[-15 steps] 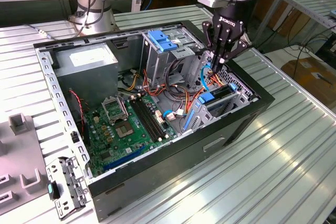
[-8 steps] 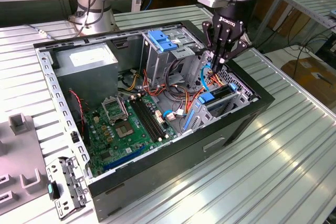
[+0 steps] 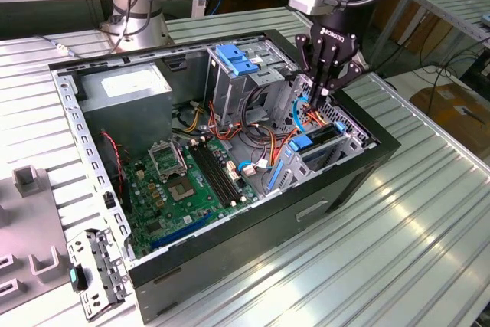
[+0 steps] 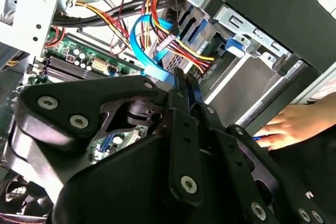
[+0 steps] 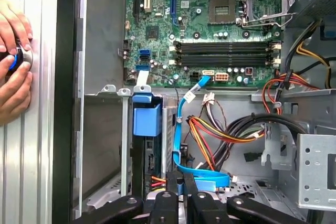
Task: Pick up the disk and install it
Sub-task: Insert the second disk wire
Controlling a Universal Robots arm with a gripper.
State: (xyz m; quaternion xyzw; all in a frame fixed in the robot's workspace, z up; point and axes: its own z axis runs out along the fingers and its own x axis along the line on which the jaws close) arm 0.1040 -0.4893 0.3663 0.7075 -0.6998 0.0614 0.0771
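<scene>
The hand (image 3: pixel 318 91) hangs inside the open computer case (image 3: pixel 321 189), fingers pinched together on the bright blue flat cable, just above the disk (image 5: pixel 147 145) seated in its bay.

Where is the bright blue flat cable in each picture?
Exterior view: the blue cable hangs inside the case, to the exterior view's right of the green motherboard.
Second wrist view: it loops beside the motherboard.
First wrist view: it runs from the motherboard.
Shared landmark: the motherboard.
</scene>
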